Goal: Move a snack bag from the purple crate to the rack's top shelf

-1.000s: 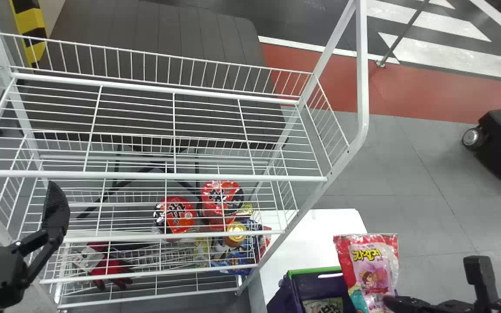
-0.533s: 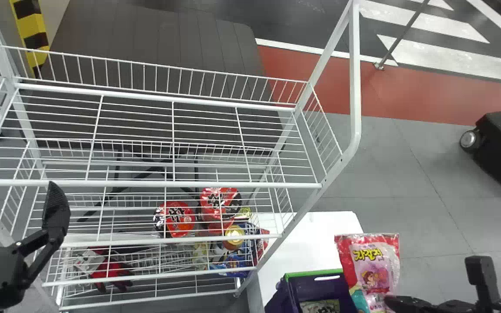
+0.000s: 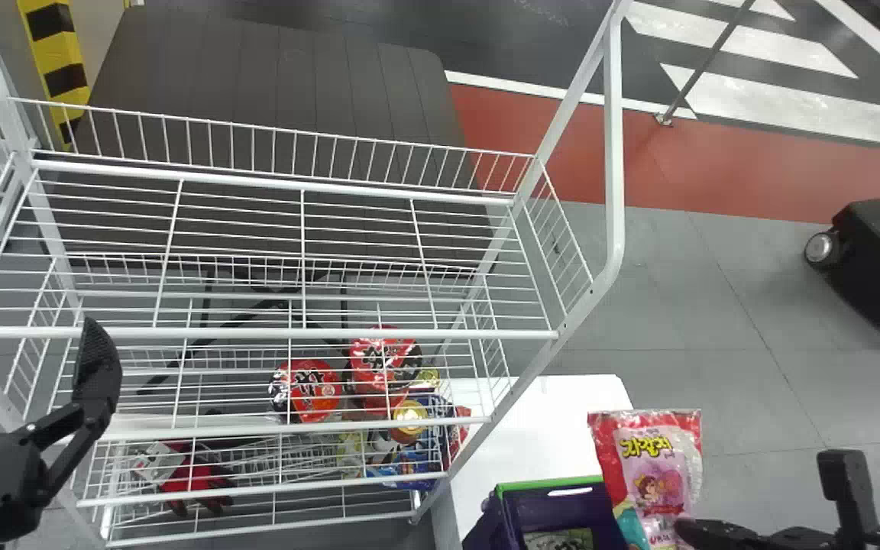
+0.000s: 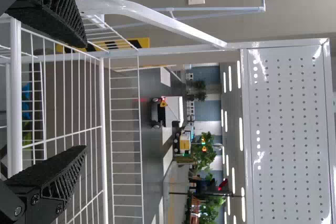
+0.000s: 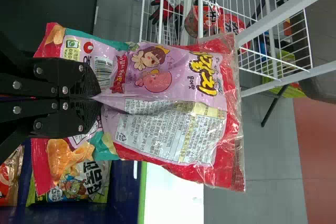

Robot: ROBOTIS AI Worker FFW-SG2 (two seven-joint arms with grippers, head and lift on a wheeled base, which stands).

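One snack bag, a red, purple and teal plastic packet [image 3: 648, 466], is in our right gripper [image 3: 686, 531], whose flat black fingers are clamped on its lower part; the right wrist view shows the plastic creased where they pinch it. We have it raised beside the white wire rack [image 3: 257, 334], off to the right of the top shelf [image 3: 234, 181], with its bottom end overlapping the right side of the purple plastic crate with a green edge [image 3: 512, 512]. Under the crate we see a plain white flat surface [image 3: 551, 412], and inside it a green snack packet with dark lettering [image 3: 560, 540] and, in the right wrist view, a red-and-brown shiny packet [image 5: 9, 179]. Our left gripper [image 3: 22, 325] is at the rack's left end, its two fingers well apart, and the left wrist view has the rack's wires beyond them. Below the top shelf, through the wires, we can make out two round red-and-black packages [image 3: 310, 391] near each other, a small yellow-lidded container [image 3: 409, 418] and, lower down on the left, a pair of red-and-black gloves with a white label [image 3: 188, 477]. On the grey floor at far right we have a black wheeled case [image 3: 879, 263].
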